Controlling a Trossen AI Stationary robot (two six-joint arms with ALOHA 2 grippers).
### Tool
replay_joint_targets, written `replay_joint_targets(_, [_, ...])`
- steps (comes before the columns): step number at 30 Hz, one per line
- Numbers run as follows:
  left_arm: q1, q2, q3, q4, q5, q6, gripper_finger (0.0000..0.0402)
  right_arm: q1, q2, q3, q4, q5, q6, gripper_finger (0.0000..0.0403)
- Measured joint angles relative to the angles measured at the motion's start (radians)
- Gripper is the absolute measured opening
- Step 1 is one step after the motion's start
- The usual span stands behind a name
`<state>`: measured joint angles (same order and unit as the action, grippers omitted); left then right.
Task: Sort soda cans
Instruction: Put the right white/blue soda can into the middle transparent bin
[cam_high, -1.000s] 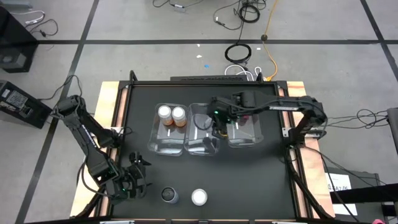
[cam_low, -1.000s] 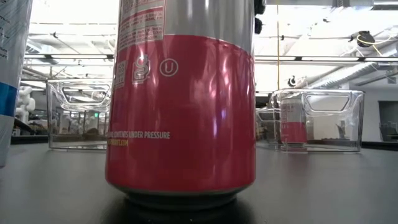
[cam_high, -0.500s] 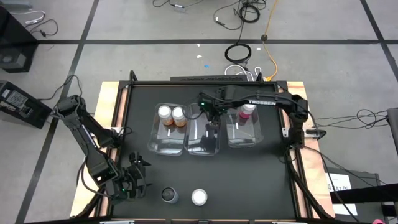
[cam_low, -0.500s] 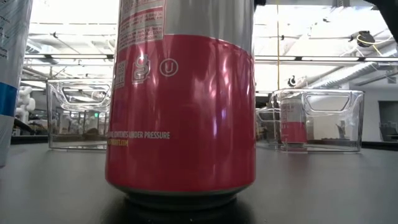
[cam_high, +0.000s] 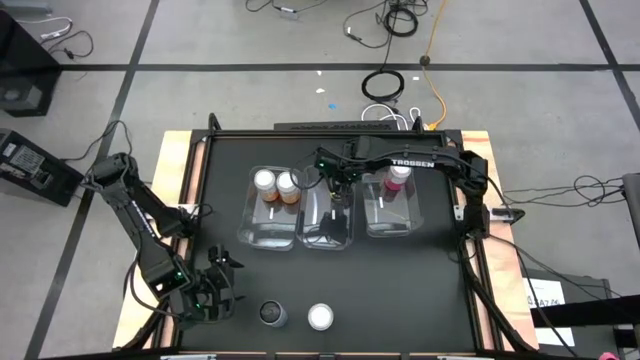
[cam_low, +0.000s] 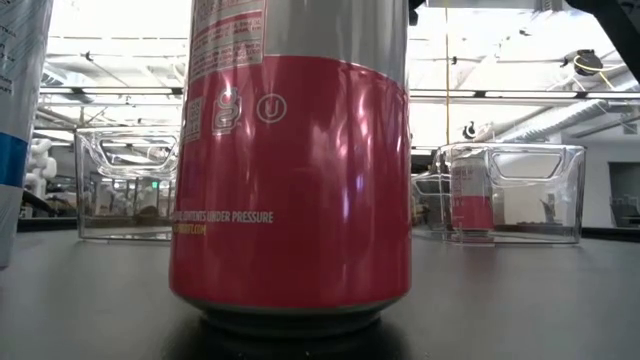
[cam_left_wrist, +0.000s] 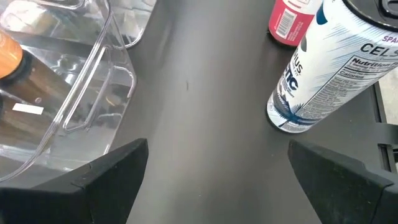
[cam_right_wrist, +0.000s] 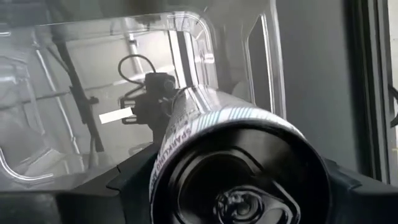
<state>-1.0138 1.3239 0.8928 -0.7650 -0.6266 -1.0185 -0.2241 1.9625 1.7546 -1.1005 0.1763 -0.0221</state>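
Observation:
My right gripper (cam_high: 336, 188) is over the middle clear bin (cam_high: 328, 228), shut on a can with a black top and a white printed body (cam_right_wrist: 239, 168). Two orange cans (cam_high: 276, 184) stand in the left bin, and a pink can (cam_high: 398, 178) stands in the right bin. A dark-topped can (cam_high: 272, 314) and a pale-topped pink can (cam_high: 320, 317) stand on their bases near the table's front edge. My left gripper (cam_high: 216, 286) is open and empty at the front left, just left of these two cans; both show in its wrist view (cam_left_wrist: 217, 146). My right gripper pinches the black-topped can's upper body (cam_right_wrist: 163, 163) between its two fingers (cam_right_wrist: 124, 180), one on each side. The fingers come from above, pointing down along the can. The can hangs upright, top up, over the middle bin; whether its base touches the bin floor is hidden.
The three clear bins stand side by side at the table's middle. In the low view the pink can (cam_low: 290, 160) fills the foreground, with the white-and-blue can (cam_low: 18, 100) at its left. Raised wooden edges frame the black table top (cam_high: 420, 280).
My right gripper has gone toward the table's left with the black-topped can, from the gap between the middle and right bins to above the middle bin, and its arm has stretched out straight. The pink can in the right bin, earlier covered by the arm, now shows.

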Motion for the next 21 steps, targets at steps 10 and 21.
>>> replay_joint_targets(10, [0.0, 0.0, 0.0, 0.001, 0.0, 0.0, 0.0395, 0.0, 0.001, 0.0, -0.012, -0.025, 0.044, 0.0292])
replay_joint_targets(21, [0.0, 0.0, 0.0, 0.026, 0.0, 0.004, 0.0395, 0.003, 0.001, 0.0, -0.012, -0.025, 0.057, 0.0292])
